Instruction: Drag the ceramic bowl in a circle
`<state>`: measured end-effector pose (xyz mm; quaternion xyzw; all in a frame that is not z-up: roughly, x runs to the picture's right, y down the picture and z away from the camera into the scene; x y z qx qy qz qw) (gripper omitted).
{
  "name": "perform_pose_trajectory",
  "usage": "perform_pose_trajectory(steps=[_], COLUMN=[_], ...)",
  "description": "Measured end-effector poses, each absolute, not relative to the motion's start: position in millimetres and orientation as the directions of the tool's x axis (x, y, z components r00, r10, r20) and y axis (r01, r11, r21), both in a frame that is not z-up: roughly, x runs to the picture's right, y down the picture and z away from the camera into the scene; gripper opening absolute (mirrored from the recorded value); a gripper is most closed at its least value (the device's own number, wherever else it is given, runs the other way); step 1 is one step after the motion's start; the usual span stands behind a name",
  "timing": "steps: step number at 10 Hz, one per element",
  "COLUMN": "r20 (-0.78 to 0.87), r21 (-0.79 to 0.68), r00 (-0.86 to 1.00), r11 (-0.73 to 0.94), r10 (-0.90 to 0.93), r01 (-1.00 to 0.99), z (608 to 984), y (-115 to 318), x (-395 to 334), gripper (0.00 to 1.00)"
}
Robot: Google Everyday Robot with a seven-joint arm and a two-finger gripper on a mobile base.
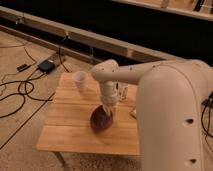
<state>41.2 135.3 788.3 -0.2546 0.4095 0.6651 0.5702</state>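
The ceramic bowl (100,121) is a small glossy dark maroon bowl held up over the wooden table (70,125), near the middle and toward the front. My gripper (108,112) hangs from the white arm and reaches down onto the bowl's right rim, holding it. The bowl looks tilted under the gripper. The big white arm covers the right part of the table.
A white cup (80,80) stands at the table's back left. A small pale object (123,92) sits behind the gripper, another (133,113) by the arm. Black cables and a dark box (46,66) lie on the floor left. A long rail runs behind.
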Motion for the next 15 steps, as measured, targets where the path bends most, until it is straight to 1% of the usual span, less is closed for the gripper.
perform_pose_trajectory(steps=[3,4,6,8,10,12,15], r20=[-0.788,-0.782,-0.780,-0.792,-0.807,-0.827,-0.852], r21=[0.256,0.243,0.213,0.130,0.046,-0.046,-0.127], r00=[-0.218,-0.206,-0.178,-0.096,-0.007,0.087,0.168], r11=[-0.014,-0.016,-0.014,0.014,0.051,0.088,0.115], r10=[0.576,0.588,0.599,0.602,0.591,0.555,0.496], r01=[-0.966,-0.970,-0.977,-0.991,-0.998,-0.995,-0.985], z=[820.6,833.2,844.1,847.3,843.6,835.1,813.7], y=[113.6,102.7,92.7,90.6,100.8,125.5,159.0], x=[31.1,17.9,-5.0,-52.1,-95.3,-136.5,-162.9], gripper=[0.14,0.14,0.14,0.14,0.14,0.14,0.14])
